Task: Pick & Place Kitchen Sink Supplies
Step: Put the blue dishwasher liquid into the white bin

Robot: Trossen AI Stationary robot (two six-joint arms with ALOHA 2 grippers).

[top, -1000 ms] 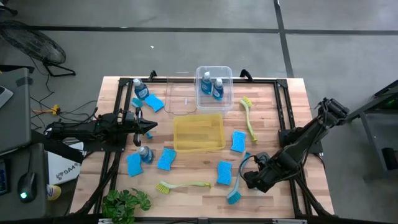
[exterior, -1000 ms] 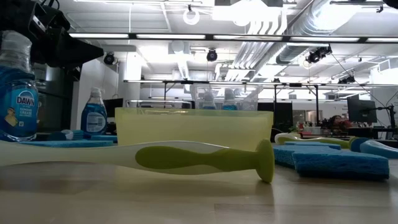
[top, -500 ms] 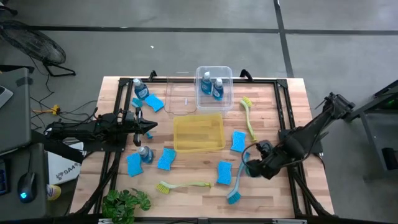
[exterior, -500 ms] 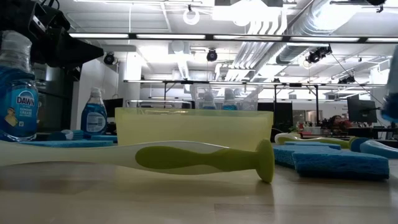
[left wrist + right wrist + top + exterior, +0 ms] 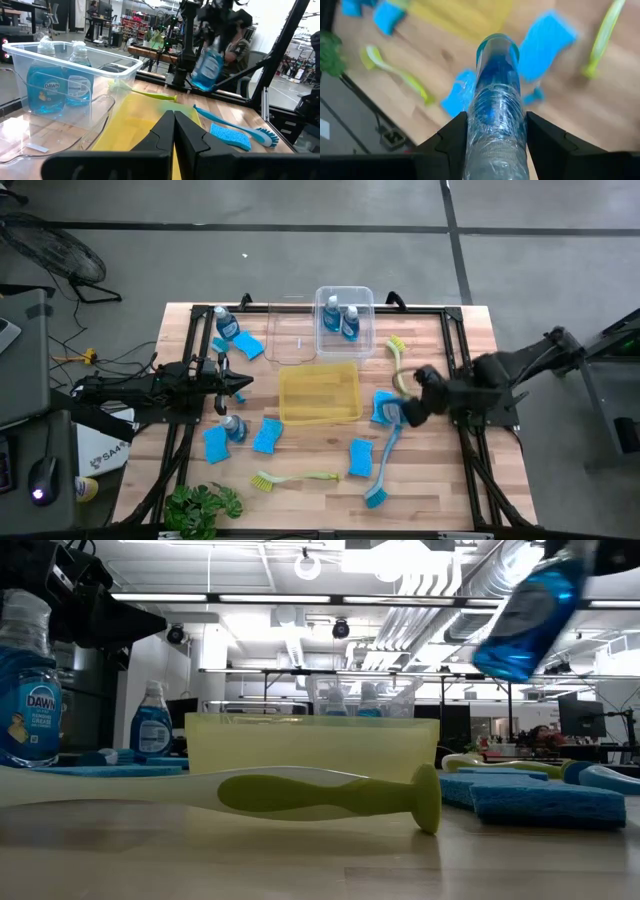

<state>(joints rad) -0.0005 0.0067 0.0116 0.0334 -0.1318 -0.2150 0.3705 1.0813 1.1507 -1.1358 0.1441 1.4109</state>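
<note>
My right gripper (image 5: 404,409) is over the table's right half, above a blue sponge (image 5: 380,402), and is shut on a clear bottle of blue liquid (image 5: 528,618). The left wrist view shows this bottle (image 5: 205,66) in the air too. My left gripper (image 5: 241,385) is shut and waits over the table's left side. Two more bottles stand in a clear bin (image 5: 364,298). Others stand on the table (image 5: 226,324) (image 5: 233,427). Blue sponges (image 5: 267,436) (image 5: 360,458) lie flat. A blue brush (image 5: 384,466) and yellow-green brushes (image 5: 398,366) (image 5: 296,477) lie on the wood. My right gripper pinches the bottle between its two fingers (image 5: 454,136), one on each side of the body (image 5: 496,107). The bottle runs along the fingers, its round far end (image 5: 497,49) pointing away from the gripper. It is lifted clear of the table and tilted, wide end lowest (image 5: 505,658).
A yellow bin (image 5: 320,392) sits at the table's middle, with a clear tray (image 5: 290,335) beyond it beside the clear bin. A green leafy plant (image 5: 203,506) stands at the near left corner. Black frame rails (image 5: 460,370) run along the table's sides.
My right gripper has moved from the near right corner toward the far edge and risen, carrying the bottle. The bottle has come up into the low view, from its right margin to high in the picture, tilted. The left arm has kept still.
</note>
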